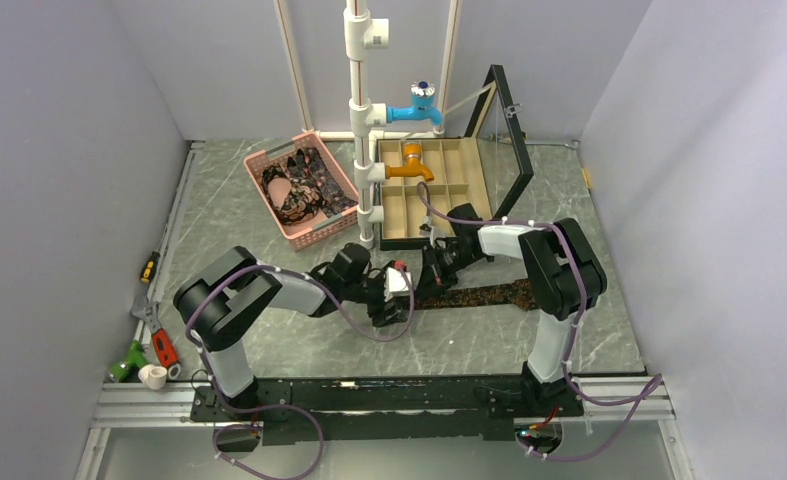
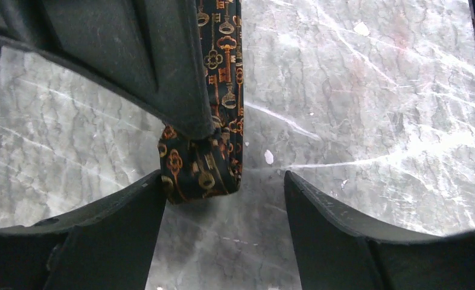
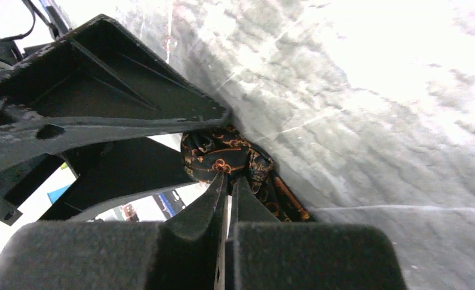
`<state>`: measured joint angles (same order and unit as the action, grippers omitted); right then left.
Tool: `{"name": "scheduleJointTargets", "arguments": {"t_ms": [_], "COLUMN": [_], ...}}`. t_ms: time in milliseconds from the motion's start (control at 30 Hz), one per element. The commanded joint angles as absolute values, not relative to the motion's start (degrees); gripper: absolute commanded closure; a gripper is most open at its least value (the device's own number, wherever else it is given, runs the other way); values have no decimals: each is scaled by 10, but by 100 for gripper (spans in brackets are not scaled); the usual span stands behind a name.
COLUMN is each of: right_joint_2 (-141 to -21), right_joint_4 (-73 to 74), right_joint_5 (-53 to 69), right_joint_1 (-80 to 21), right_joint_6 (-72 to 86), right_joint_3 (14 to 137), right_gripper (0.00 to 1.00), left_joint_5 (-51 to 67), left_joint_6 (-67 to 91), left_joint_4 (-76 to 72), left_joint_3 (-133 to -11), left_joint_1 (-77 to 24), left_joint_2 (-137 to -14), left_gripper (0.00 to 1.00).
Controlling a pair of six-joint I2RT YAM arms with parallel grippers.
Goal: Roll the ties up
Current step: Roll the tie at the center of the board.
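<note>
A dark tie (image 1: 479,294) with an orange key pattern lies flat on the table, running right from the grippers. Its near end is rolled into a small coil (image 2: 200,171), which also shows in the right wrist view (image 3: 218,152). My right gripper (image 3: 229,176) is shut on the coil, shown from above (image 1: 436,268). My left gripper (image 2: 223,181) is open around the coil, with its left finger (image 2: 132,205) against the roll and the right finger apart; it sits just left of the coil (image 1: 397,292). More patterned ties (image 1: 304,180) lie in the pink basket (image 1: 269,160).
A wooden compartment box (image 1: 439,190) with its glass lid (image 1: 509,130) raised stands behind the grippers. A white pipe stand (image 1: 361,120) with a blue tap (image 1: 416,108) and an orange tap (image 1: 409,165) rises beside it. Hand tools (image 1: 154,350) lie at the left edge.
</note>
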<state>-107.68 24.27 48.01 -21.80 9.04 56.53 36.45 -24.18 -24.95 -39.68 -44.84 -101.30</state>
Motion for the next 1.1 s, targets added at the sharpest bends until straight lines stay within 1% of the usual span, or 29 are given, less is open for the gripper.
{"name": "scheduleJointTargets", "arguments": {"t_ms": [0,100,233,300,367,500,533,567,633,733,867,967,1067], "right_joint_2": [-1114,-1121,-1126,-1127,-1119,-1083,-1071,-1061,-1046,-1039,-1048,-1046,-1048], "right_joint_4": [290,304,313,315,313,303,297,290,266,234,243,265,293], "right_joint_5": [378,359,376,389,408,467,479,495,523,539,541,545,517], "right_joint_1": [-195,-188,-177,-176,-177,-182,-184,-189,-204,-219,-216,-192,-164], "right_joint_6": [81,77,62,51,43,48,56,70,101,140,137,121,91], "right_joint_3": [556,556,549,545,540,542,543,545,549,551,554,544,533], "right_gripper": [100,100,100,100,100,100,100,100,100,100,100,100,100], "left_joint_5": [387,383,374,371,374,374,377,381,388,388,368,363,357], "left_joint_6": [-220,-195,-168,-158,-157,-175,-184,-192,-208,-209,-212,-236,-257], "left_joint_4": [-331,-415,-492,-508,-510,-472,-458,-446,-418,-385,-335,-273,-224], "left_joint_3": [-331,-330,-348,-361,-372,-373,-368,-362,-353,-359,-370,-375,-376], "left_joint_1": [-445,-446,-450,-452,-456,-457,-457,-456,-457,-457,-457,-456,-454], "left_joint_2": [-1030,-1062,-1116,-1133,-1149,-1140,-1132,-1124,-1110,-1104,-1090,-1070,-1049], "left_gripper": [23,21,22,24,31,52,54,52,45,47,56,67,78]}}
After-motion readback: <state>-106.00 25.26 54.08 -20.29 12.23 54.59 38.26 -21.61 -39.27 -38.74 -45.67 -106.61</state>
